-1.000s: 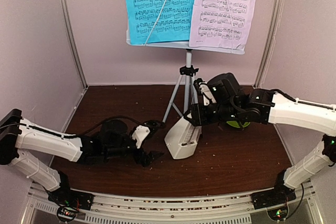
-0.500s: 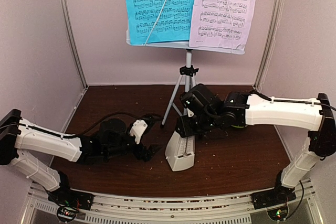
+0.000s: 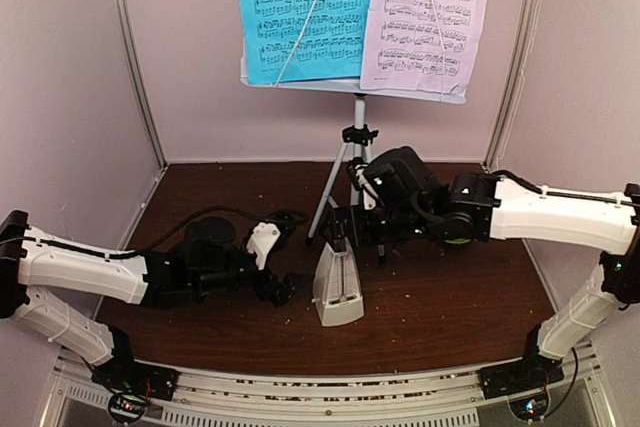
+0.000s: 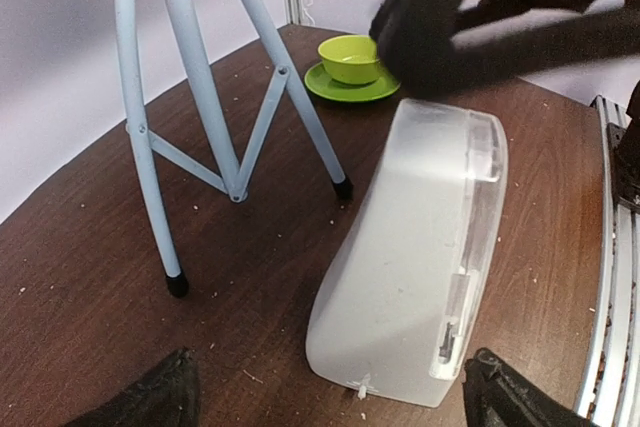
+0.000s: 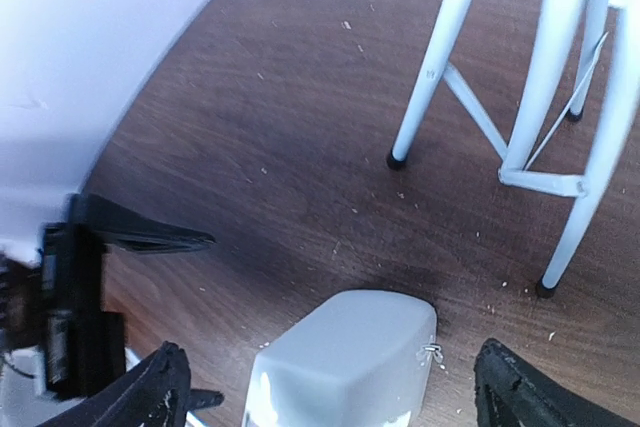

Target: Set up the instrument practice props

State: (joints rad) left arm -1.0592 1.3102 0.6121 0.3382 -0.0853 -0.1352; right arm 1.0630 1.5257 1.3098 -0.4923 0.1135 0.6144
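From above: finds the metronome (image 3: 338, 287) on its base just before the tripod legs (image 3: 330, 197), with the cyan sheet (image 3: 300, 7) and lilac sheet (image 3: 430, 7) side by side on the stand desk (image 3: 400, 90), facing forward for reading.
Left wrist: frames the metronome between the wide-spread jaws of the left gripper (image 4: 330, 392), untouched.
Right wrist: looks down on its top between the wide jaws of the right gripper (image 5: 332, 377), gripping nothing, likely so it stands free.

The metronome (image 3: 338, 289) is stood on the table (image 3: 450, 309) before the tripod (image 3: 359, 135); on the desk (image 3: 340, 86) above, the left sheet (image 3: 300, 12) is set beside the right sheet (image 3: 430, 12).
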